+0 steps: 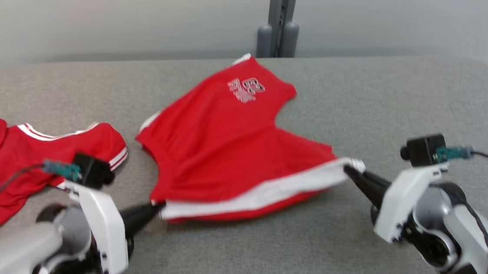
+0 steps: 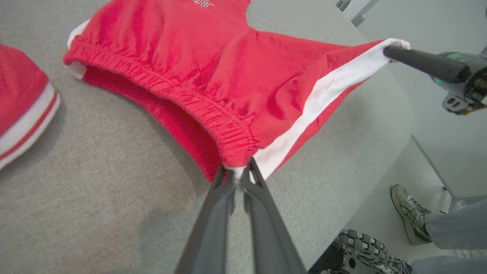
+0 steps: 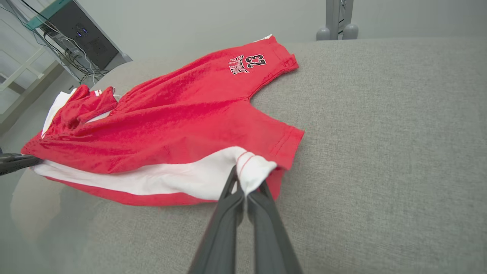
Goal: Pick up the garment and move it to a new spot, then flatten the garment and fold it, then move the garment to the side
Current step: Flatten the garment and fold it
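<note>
Grey table point(image 1: 404, 93); grips shorts point(image 1: 225, 153) at waistband corner with left gripper point(image 1: 158, 207), white hem corner with right gripper point(image 1: 349, 169), both clamped shut; holds edge taut, likely to flatten

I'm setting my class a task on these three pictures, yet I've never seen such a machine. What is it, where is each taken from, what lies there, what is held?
It is a wheeled robot with two arms, each ending in a two-fingered gripper. One picture looks down from its head; the others look along each wrist's fingers. On the grey fabric-covered table lie red shorts with a white side stripe and, to the robot's left, another red garment with white trim. The left gripper pinches the waistband corner, the right gripper the stripe's hem end, both shut.
</note>
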Controlling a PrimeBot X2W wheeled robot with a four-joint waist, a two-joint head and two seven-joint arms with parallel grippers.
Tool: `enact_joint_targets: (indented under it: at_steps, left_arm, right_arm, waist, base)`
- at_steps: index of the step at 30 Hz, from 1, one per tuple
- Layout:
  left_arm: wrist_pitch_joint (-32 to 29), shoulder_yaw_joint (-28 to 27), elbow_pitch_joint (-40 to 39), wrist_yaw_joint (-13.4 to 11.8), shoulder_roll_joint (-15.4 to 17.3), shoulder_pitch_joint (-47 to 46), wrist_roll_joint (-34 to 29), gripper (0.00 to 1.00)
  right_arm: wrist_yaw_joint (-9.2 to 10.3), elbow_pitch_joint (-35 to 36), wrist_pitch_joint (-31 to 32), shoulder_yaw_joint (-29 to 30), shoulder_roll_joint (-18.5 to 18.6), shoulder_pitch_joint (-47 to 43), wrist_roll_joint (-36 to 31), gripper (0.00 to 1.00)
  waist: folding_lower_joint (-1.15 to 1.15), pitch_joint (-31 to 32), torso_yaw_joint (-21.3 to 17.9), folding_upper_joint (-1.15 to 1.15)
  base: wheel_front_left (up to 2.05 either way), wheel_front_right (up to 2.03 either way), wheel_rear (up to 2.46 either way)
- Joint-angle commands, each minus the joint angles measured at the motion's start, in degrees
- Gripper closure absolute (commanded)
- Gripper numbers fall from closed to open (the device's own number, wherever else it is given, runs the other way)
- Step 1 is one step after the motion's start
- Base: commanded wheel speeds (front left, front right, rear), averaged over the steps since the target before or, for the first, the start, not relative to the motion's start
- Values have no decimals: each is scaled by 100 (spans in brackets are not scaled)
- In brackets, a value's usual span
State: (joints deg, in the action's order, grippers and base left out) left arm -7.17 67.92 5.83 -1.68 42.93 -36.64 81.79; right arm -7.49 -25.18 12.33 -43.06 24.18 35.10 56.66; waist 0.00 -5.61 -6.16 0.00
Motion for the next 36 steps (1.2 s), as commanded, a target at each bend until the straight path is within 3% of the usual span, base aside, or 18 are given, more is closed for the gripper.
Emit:
enact_joint_targets:
  at_steps: [1,8,13,18,27,36]
  left_arm:
    - [-54,53,-165,-53,62,154,38,100]
    - [-322,267,-1095,-352,404,569,26,100]
    - [-320,151,-1259,-477,460,545,201,100]
    - [-642,-159,-1035,-240,413,336,859,100]
    - [-1579,-707,-259,67,229,-363,2019,100]
    - [-2064,-869,442,117,37,-869,2251,100]
  right_arm:
    - [-1,169,125,108,167,-233,20,100]
    - [-1,1272,896,1040,583,-1517,-365,100]
    - [-1,1999,1484,1844,289,-2041,-914,100]
    - [-1,2332,2161,2382,-185,-1916,-1298,100]
    - [-1,1970,3054,2567,-744,-729,-1672,100]
    - [-1,1132,3077,2701,-929,245,-1747,100]
  waist:
    - [0,122,85,0]
    - [0,301,256,0]
    - [0,285,325,0]
    - [0,140,380,0]
    - [0,-320,497,0]
    - [0,-599,628,0]
  base:
    - [0,0,0]
    - [0,0,0]
    - [0,0,0]
    - [0,0,0]
    - [0,0,0]
    - [0,0,0]
